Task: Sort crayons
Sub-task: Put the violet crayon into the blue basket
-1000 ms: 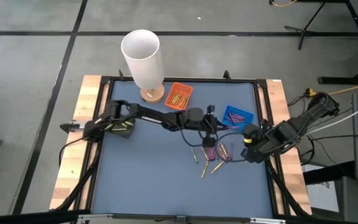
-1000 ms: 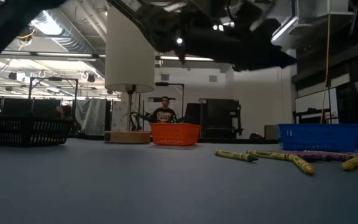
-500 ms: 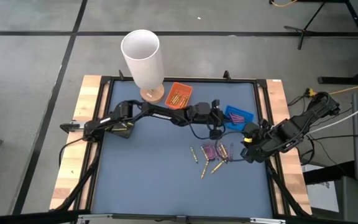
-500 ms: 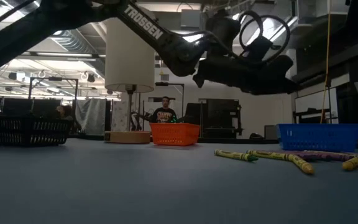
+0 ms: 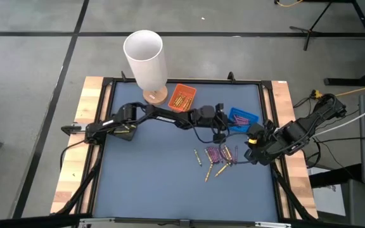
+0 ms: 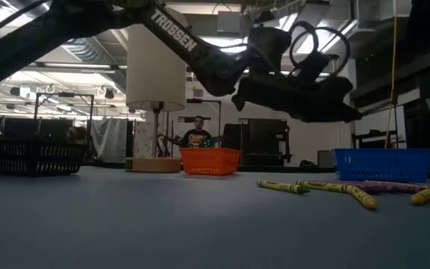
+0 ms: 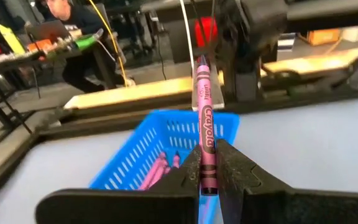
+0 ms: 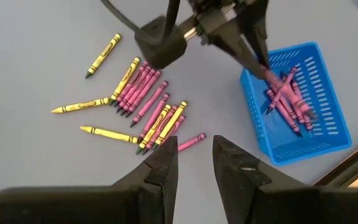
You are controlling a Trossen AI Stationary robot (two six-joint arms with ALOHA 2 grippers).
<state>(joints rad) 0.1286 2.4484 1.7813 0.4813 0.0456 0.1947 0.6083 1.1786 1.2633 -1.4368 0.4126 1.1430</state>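
Observation:
My left gripper (image 7: 207, 179) reaches from the table's left over the blue basket (image 5: 244, 118) and is shut on a purple crayon (image 7: 202, 118). The basket (image 8: 298, 106) holds several purple crayons. The orange basket (image 5: 182, 97) at the far side holds yellow ones. Several loose yellow and purple crayons (image 8: 143, 102) lie flat on the grey mat (image 5: 157, 171) near the blue basket. My right gripper (image 8: 196, 163) hangs open above the mat's right side, just beside the loose crayons (image 5: 217, 157), with nothing between its fingers. My left gripper pinches the purple crayon's rear end (image 7: 206, 163) between its two fingers. The fingers come nearly level from the table's left and lie along the crayon, which sticks out forward past the fingertips. The crayon is lifted clear, its tip (image 8: 277, 82) over the blue basket.
A tall white cylinder (image 5: 146, 58) on a round wooden foot stands at the far left of the mat. Black cables hang by the left arm (image 5: 170, 119). A black frame edges the mat. People sit in the room beyond (image 6: 197, 134).
My left gripper has gone toward the table's right edge and down, over the blue basket, carrying the purple crayon; it has stayed shut on it. The loose crayons lie as before.

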